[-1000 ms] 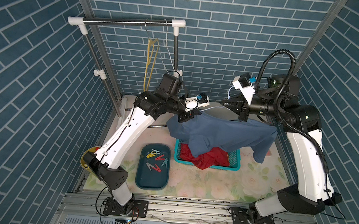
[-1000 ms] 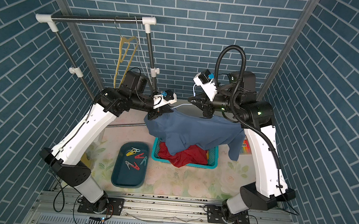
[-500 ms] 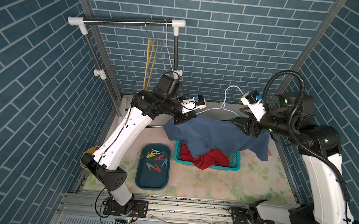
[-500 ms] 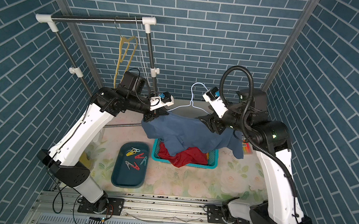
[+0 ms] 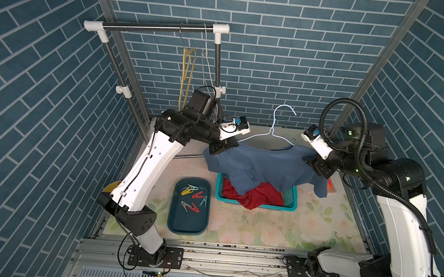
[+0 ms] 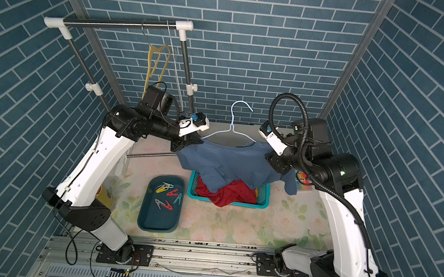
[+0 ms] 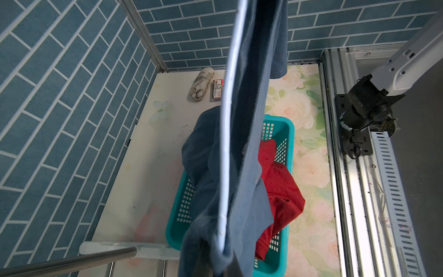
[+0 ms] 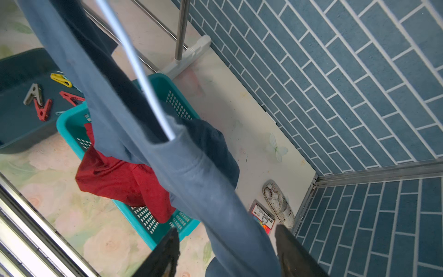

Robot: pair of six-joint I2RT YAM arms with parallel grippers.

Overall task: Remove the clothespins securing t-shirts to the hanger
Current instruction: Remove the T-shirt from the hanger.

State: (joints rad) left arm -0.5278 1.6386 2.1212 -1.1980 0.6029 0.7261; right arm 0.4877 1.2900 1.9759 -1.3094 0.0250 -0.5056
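A slate blue t-shirt (image 5: 257, 164) hangs on a white wire hanger (image 5: 274, 121) held in the air above the basket. My left gripper (image 5: 222, 148) is shut on the t-shirt's left shoulder together with the hanger's end, and cloth hides its jaws in the left wrist view. My right gripper (image 8: 227, 239) stands open astride the right shoulder (image 8: 215, 199); its dark fingers (image 8: 167, 249) are clear of the cloth. A dark red t-shirt (image 5: 254, 196) lies in the teal basket (image 5: 290, 204). Several clothespins (image 5: 192, 197) lie loose in a dark teal tray (image 5: 180, 227). No clothespins show on the hanger.
The clothes rail (image 5: 156, 28) stands at the back left with a yellow hanger (image 5: 187, 67) on it. Its foot bar (image 7: 115, 250) lies close to the basket. A pen box (image 8: 263, 219) and a patterned case (image 8: 279, 206) sit in the back right corner.
My right gripper let go near the hanger's neck, opened, and moved right and down to the shirt's right shoulder. The hanger's hook came into view. My left arm hardly moved.
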